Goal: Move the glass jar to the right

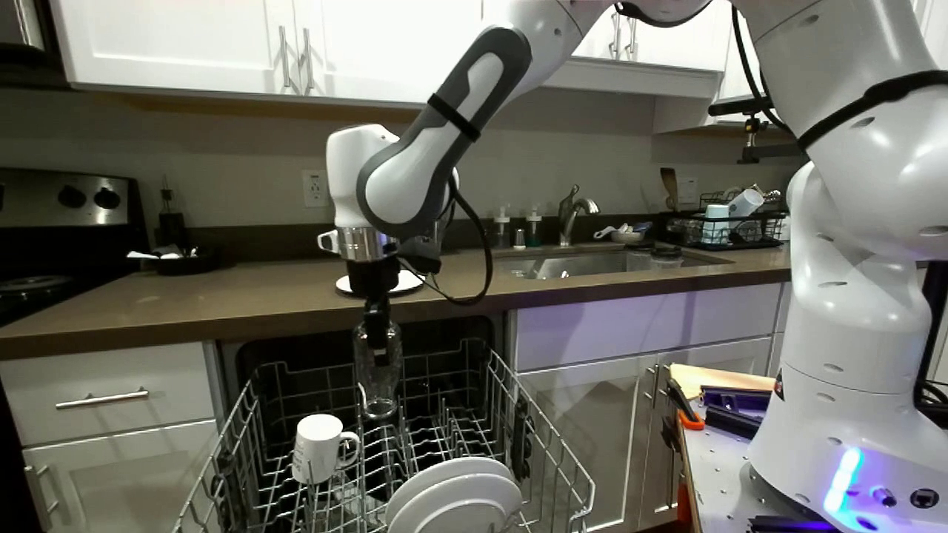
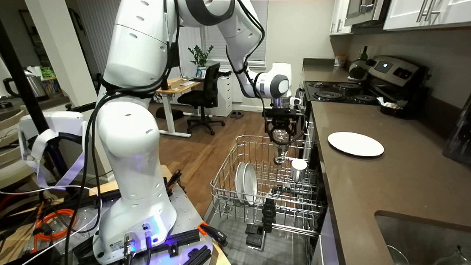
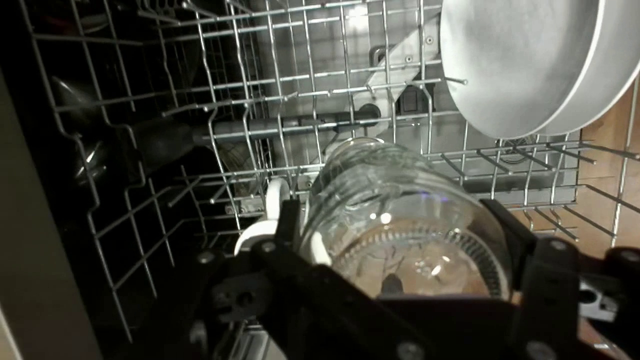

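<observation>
The gripper (image 3: pixel 397 225) has its fingers (image 3: pixel 287 220) spread wide, one on each side of the glass jar (image 1: pixel 381 389), and it has hold of the jar near its bottom. The jar hangs upside down over the rack (image 1: pixel 552 444), with its mouth pointing down at the rack's wires. I cannot tell if the mouth touches a wire.

Glass is smooth, so the jar might slide out if the squeeze is weak. Then it could drop on the rack and break. Because it is held only at one end, a bump on the mouth could twist it in the fingers.

If it goes sideways too low, it may catch on the wires sticking up in the rack. It could also hit the white mug (image 1: pixel 317 448) in the rack, or the two plates (image 1: pixel 455 507) standing on edge in the rack. If the fingers let go too high over the rack, or with the mouth sitting crooked on the wires, I think the jar would tip over.
</observation>
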Available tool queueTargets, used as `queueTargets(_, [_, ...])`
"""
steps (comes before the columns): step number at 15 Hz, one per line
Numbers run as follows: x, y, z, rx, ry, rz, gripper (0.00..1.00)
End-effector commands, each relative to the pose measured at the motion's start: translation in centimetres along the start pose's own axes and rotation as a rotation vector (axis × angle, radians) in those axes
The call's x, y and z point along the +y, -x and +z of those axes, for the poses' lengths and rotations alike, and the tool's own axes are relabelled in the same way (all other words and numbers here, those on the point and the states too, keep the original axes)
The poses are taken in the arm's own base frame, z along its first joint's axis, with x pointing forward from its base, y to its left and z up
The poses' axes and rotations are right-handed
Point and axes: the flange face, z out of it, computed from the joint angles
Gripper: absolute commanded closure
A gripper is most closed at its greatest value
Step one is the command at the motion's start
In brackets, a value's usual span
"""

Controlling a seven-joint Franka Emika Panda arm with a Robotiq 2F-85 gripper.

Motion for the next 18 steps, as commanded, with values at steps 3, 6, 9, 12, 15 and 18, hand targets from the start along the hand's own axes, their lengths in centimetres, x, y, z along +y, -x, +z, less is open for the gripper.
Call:
queueTargets(3, [3.1, 5.3, 0.6, 0.0, -0.004, 0.1, 0.39])
queueTargets(6, [4.5, 7.2, 1.9, 0.005, -0.002, 0.156, 0.39])
queueTargets(9, [4.7, 8.8, 3.3, 0.009, -0.016, 0.229, 0.39])
queueTargets(12, [4.5, 10.0, 4.2, -0.001, -0.038, 0.286, 0.39])
queueTargets(15, [4.1, 10.7, 5.2, -0.006, -0.057, 0.335, 0.39])
queueTargets(18, [3.7, 11.1, 5.8, -0.011, -0.064, 0.37, 0.39])
